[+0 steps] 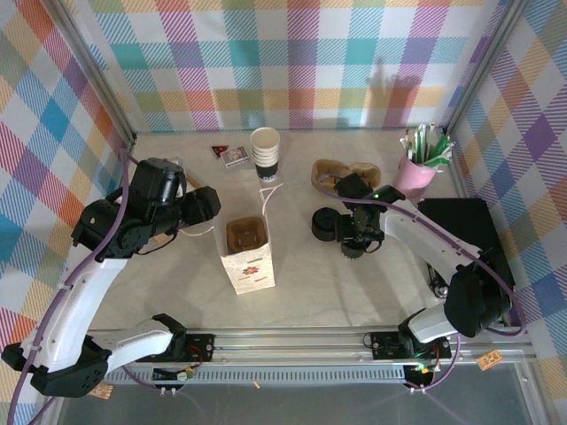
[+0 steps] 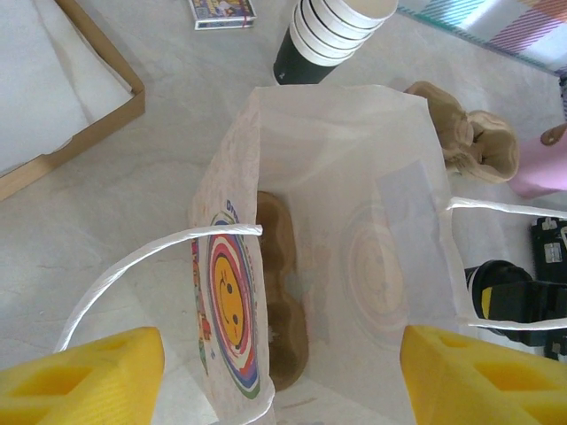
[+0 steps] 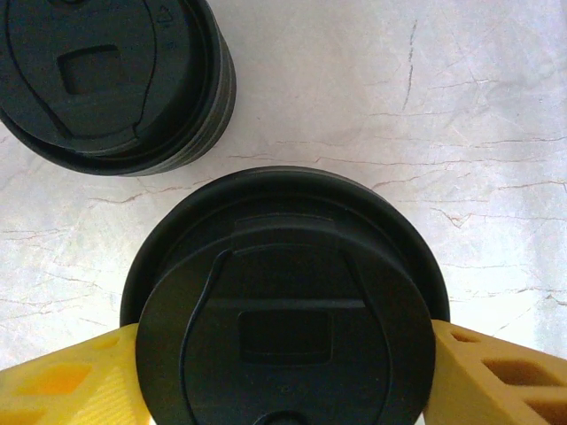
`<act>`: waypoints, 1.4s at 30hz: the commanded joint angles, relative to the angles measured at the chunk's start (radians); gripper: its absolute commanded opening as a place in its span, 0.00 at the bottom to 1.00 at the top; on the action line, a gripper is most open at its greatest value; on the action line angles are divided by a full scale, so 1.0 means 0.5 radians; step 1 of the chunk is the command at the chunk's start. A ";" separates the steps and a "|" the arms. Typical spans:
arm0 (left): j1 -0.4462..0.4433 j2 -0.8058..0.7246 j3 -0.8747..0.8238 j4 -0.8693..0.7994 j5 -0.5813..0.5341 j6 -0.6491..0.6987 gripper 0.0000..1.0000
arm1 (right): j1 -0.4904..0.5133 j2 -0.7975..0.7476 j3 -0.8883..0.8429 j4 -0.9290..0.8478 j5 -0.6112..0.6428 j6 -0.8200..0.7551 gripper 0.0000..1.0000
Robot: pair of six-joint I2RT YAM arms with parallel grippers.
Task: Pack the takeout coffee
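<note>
The takeout coffee (image 3: 283, 301) stands on the table, and from above I see its round black lid. My right gripper (image 3: 283, 376) straddles it, the yellow fingers (image 3: 62, 376) tucked under the lid's rim on both sides. In the top view this gripper (image 1: 356, 241) hangs right of the white paper bag (image 1: 246, 257). The bag (image 2: 354, 177) stands upright and open, with a brown cardboard insert (image 2: 283, 292) at its bottom. My left gripper (image 2: 283, 381) hovers open over the bag's near edge, holding nothing; from above it (image 1: 208, 208) sits left of the bag.
A squat stack of black lids (image 3: 97, 80) sits just beside the coffee. A stack of lidless cups (image 1: 265, 150) and a small card box (image 1: 232, 155) stand behind the bag. A brown carrier (image 1: 345, 173), a pink cup of utensils (image 1: 416, 173) and a black block (image 1: 461, 221) lie to the right.
</note>
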 commanded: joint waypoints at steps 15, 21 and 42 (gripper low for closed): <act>-0.004 0.044 0.183 -0.260 -0.130 0.124 0.73 | 0.018 -0.024 0.427 -0.409 0.034 -0.279 0.57; -0.001 0.034 0.112 -0.227 0.045 0.101 0.71 | 0.017 0.094 0.781 -0.713 0.066 -0.016 0.55; 0.008 -0.132 0.006 -0.203 0.208 0.162 0.64 | 0.192 0.259 1.320 -1.124 0.093 0.451 0.51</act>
